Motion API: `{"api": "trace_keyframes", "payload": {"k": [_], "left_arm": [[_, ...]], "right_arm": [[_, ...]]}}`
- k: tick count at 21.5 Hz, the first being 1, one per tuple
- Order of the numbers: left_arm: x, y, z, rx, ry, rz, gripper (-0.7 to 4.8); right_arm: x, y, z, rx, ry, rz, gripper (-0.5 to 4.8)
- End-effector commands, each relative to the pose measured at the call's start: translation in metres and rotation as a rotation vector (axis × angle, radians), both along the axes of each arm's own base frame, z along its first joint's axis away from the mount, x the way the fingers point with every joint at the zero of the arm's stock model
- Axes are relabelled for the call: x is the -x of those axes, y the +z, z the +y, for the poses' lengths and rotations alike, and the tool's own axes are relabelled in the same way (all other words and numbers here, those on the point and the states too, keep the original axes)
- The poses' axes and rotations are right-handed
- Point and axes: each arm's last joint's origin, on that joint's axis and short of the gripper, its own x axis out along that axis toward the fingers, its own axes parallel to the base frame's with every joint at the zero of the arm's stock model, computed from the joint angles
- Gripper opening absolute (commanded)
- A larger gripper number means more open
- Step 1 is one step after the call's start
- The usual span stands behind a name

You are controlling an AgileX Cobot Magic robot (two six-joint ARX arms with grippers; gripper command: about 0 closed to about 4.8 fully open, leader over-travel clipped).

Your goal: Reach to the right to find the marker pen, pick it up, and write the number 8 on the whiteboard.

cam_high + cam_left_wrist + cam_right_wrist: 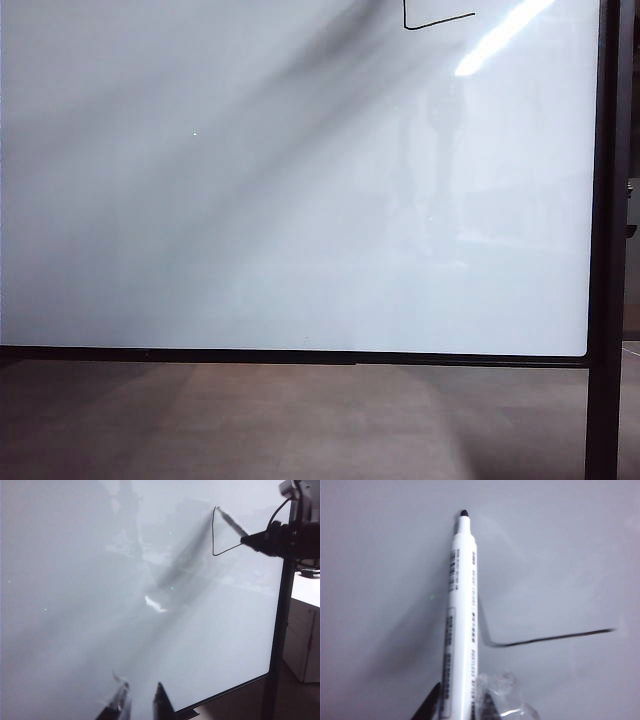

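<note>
The whiteboard [250,200] fills the exterior view, and neither gripper shows there. Near its top edge the black marker lines of the number 8 [430,22] form an L-shaped corner. In the right wrist view my right gripper [462,692] is shut on the white marker pen [462,605], whose black tip [464,513] points at the board beside the lines [545,639]. The left wrist view shows the pen [232,522] with its tip at the upper end of the upright stroke [213,535]. My left gripper [140,689] stands open and empty, low in front of the board [75,605].
The board's black frame [300,356] runs along its lower edge, and a black upright post [605,250] stands at its right side. Brown floor [300,430] lies below. A white cabinet [305,640] stands beyond the post.
</note>
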Motion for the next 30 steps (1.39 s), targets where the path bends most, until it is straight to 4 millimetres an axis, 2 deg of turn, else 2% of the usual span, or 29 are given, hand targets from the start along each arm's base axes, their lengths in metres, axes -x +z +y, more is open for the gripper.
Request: {"api": "trace_keyframes", "payload": {"k": [1,23,30], "left_arm": [[0.001,0.003,0.001,0.005,0.005,-0.016,0.66],[0.001,0.003,0.001,0.005,0.005,-0.016,0.66],[0.001,0.003,0.001,0.005,0.005,-0.016,0.66]], "right_arm": [[0.004,0.005,0.004,0.014,0.022,-0.032,-0.07],[0.001,0.008,0.002,0.004,-0.036,-0.073,-0.07],[-0.006,0.002,0.005,0.011,-0.037,-0.058,-0.07]]}}
